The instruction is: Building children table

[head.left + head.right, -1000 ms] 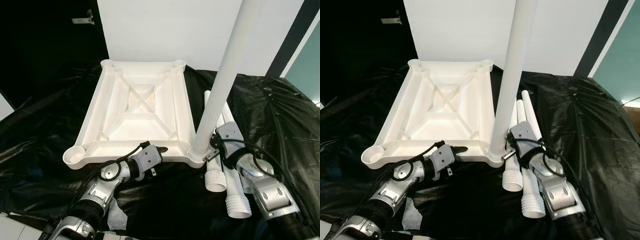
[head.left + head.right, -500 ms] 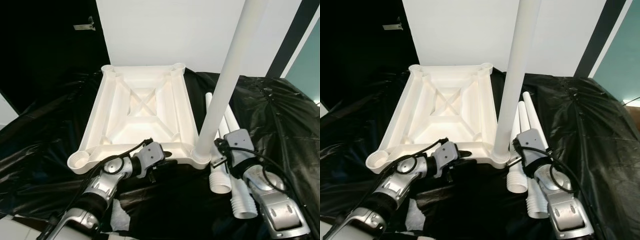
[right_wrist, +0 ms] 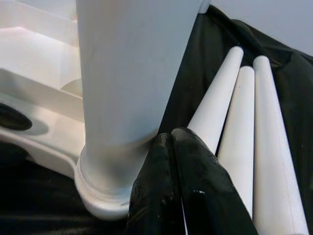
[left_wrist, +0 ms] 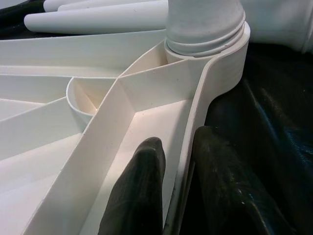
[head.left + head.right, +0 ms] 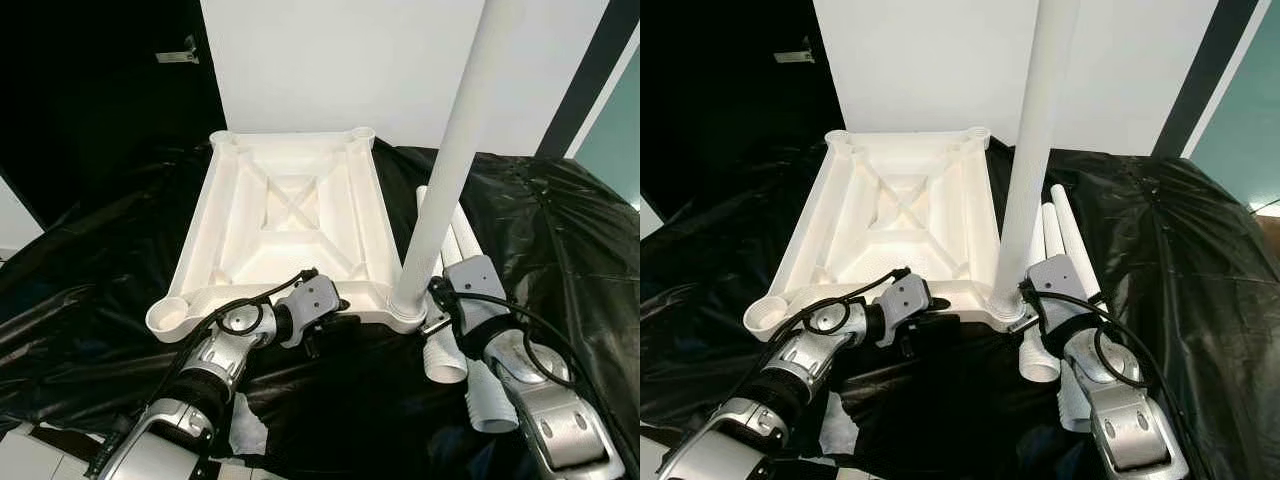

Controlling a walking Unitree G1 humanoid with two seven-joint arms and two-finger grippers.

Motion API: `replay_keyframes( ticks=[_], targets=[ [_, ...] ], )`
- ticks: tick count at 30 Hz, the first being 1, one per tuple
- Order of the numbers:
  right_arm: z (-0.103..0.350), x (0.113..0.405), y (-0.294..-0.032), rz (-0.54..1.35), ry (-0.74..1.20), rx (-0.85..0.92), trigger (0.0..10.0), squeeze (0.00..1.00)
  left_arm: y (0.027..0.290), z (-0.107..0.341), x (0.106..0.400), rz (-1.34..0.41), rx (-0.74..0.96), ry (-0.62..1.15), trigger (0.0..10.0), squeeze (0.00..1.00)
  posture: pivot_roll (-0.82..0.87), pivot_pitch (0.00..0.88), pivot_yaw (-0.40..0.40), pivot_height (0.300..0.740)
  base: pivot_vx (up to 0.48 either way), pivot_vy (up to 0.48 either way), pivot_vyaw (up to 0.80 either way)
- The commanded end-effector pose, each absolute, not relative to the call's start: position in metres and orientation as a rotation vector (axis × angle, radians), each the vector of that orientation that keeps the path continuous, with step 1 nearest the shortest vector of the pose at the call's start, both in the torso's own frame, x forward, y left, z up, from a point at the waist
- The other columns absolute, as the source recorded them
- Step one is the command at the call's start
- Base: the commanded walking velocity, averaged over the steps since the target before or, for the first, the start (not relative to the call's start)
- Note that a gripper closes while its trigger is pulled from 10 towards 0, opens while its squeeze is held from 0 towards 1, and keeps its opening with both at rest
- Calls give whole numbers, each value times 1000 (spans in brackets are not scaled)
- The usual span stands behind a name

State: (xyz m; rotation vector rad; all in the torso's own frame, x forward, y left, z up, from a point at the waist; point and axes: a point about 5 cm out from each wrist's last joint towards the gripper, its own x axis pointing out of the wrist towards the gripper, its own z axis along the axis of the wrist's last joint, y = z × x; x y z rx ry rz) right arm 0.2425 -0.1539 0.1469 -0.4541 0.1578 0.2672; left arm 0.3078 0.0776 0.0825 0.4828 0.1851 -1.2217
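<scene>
Upright leg (image 5: 447,180) straightened; L gripper (image 4: 178,161) pinches tabletop (image 5: 290,215) rim, R gripper (image 3: 172,142) pressed together.

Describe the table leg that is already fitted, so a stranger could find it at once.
On the black sheet lies a white tabletop, upside down. At its near right corner one leg stands upright in a socket; the other legs lie flat beside it.

indoor room | black sheeting (image 5: 560,230) on floor | white wall (image 5: 330,60)
</scene>
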Motion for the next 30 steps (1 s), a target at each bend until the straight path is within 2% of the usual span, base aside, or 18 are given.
replay_keyframes(
  ticks=[1,11,14,19,22,30],
  targets=[
    [144,236,-152,287,195,-448,10000,0,96,50,308,-947,506,333,0,0,-15,0,-28,740,0,0,0],
    [135,246,-156,304,233,-467,10000,0,89,50,307,-968,485,331,0,0,-29,0,-31,740,0,0,0],
    [134,271,-166,320,229,-541,10000,0,82,48,300,-1036,480,331,0,0,-18,0,-38,740,0,0,0],
    [141,294,-179,295,222,-562,10000,0,81,47,295,-1080,467,333,0,0,3,0,-56,740,0,0,0],
    [143,297,-179,297,221,-561,10000,0,81,47,294,-1081,463,333,0,0,13,0,-60,740,0,0,0],
    [137,274,-170,335,264,-514,10000,0,90,46,298,-1000,460,334,0,0,20,0,-63,740,0,0,0]
  ],
)
